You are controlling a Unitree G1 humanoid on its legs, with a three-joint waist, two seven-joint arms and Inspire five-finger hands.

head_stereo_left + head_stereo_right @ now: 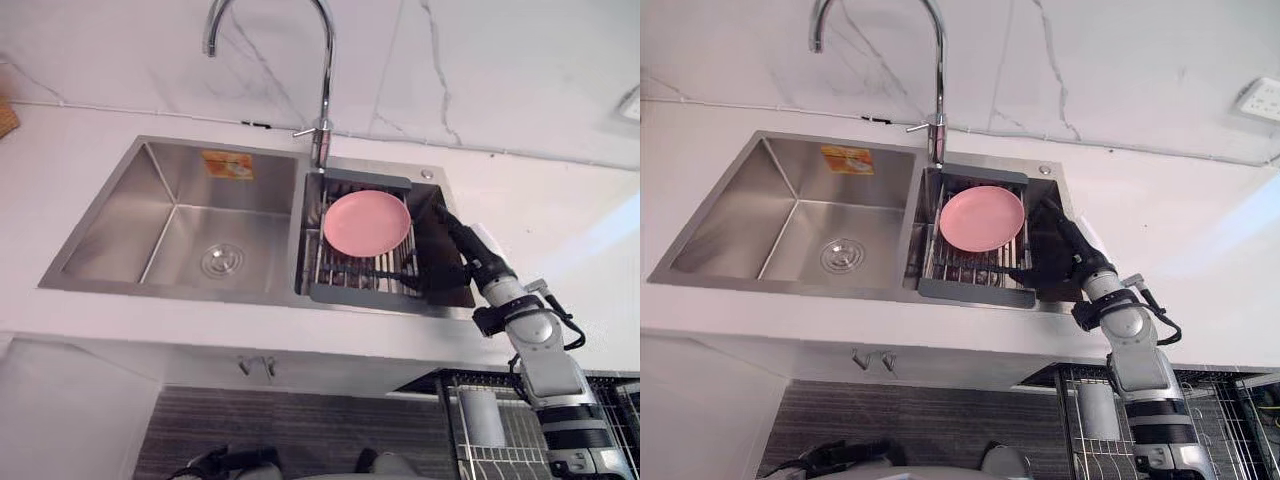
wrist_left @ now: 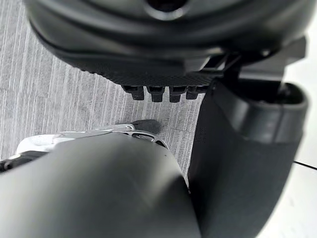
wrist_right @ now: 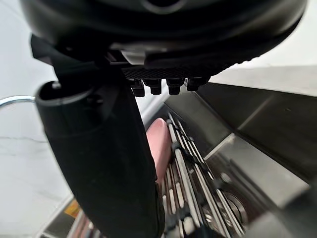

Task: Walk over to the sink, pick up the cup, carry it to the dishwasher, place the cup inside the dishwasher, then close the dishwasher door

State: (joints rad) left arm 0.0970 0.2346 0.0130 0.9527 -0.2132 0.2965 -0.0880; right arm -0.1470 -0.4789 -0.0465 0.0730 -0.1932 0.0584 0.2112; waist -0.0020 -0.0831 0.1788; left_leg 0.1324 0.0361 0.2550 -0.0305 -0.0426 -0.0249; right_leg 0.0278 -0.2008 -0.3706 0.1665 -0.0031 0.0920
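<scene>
Left of the plate (image 1: pixel 367 222) the big basin (image 1: pixel 110 230) lies bare, and the tap (image 1: pixel 325 90) rises just behind the plate. The plate rests on a rack (image 1: pixel 360 282) in the small basin. Just right of the plate, the right hand (image 1: pixel 445 255) points nearly level over that basin with its fingers straight toward the rack, open and empty.

I cannot tell where the cup is. The hand covers the corner right of the plate, so the cup may sit under it.

The step in hand looks like the reach for the plate. To do it well, the hand should move in to the plate's right edge and stay clear of the rack bars. The thumb and fingers should come round the plate's edge before closing, and the lift should go straight up past the basin rim.

Well below and right of the plate, a wire basket (image 1: pixel 520 440) holds a pale cylinder (image 1: pixel 483 415), which I cannot identify.

The eye views give the whole layout round the plate. The right wrist view adds a close look at the plate's edge (image 3: pixel 161 144) standing over the bars, with nothing between thumb and fingers. The left wrist view shows the left hand (image 2: pixel 148 44) idle over the floor (image 2: pixel 49 99), far from the plate, its fingers loose and empty.
</scene>
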